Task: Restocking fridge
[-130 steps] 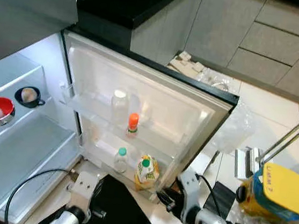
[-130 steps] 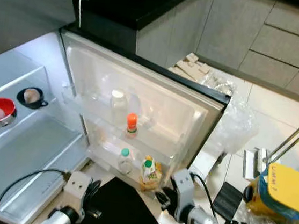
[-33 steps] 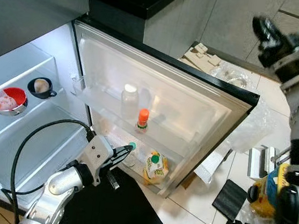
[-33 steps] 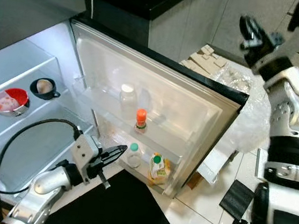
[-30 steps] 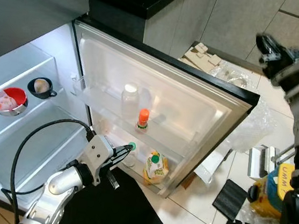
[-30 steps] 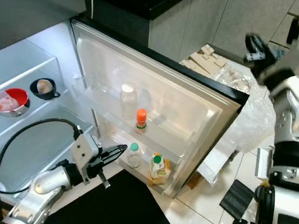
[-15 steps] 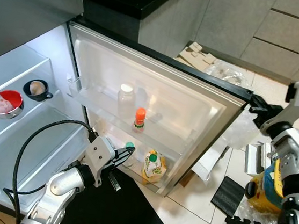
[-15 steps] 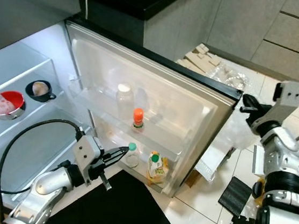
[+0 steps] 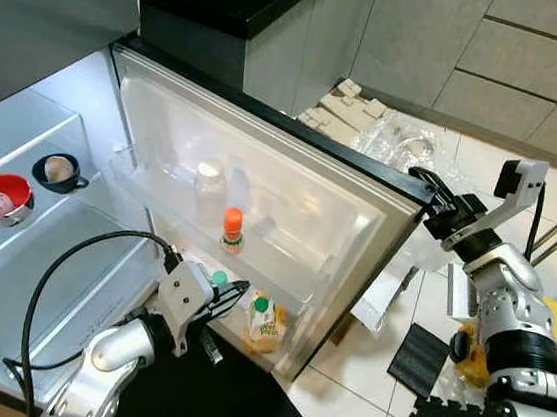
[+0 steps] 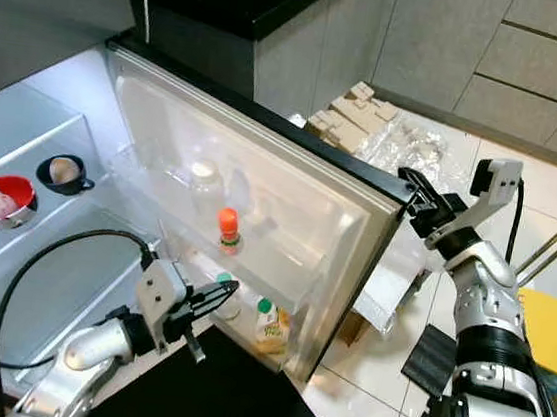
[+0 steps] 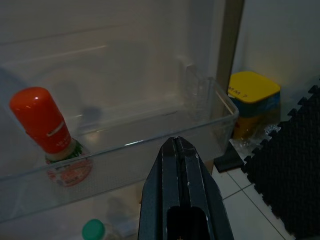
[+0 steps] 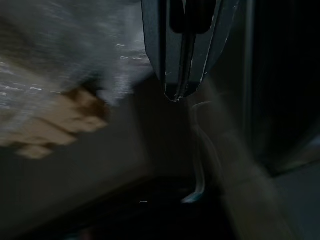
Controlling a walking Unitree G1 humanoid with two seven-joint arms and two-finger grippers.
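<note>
Black-edged fridge door [image 9: 291, 185] is swung wide open. My right gripper [image 9: 425, 186] sits right at its outer top corner, fingers pinched together with nothing between them. My left gripper [image 9: 231, 295] is down low by the bottom door shelf, also clenched empty, just beside the green-capped bottle [image 9: 218, 282]. Orange-capped bottle [image 9: 231, 231] stands on the middle shelf, juice carton [image 9: 263, 326] on the bottom one.

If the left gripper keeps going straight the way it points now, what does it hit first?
Probably the clear door bin holding the orange-capped bottle. The left gripper, fingers shut, points at the bin's front wall to the side of that bottle, though depth is hard to judge.
</note>
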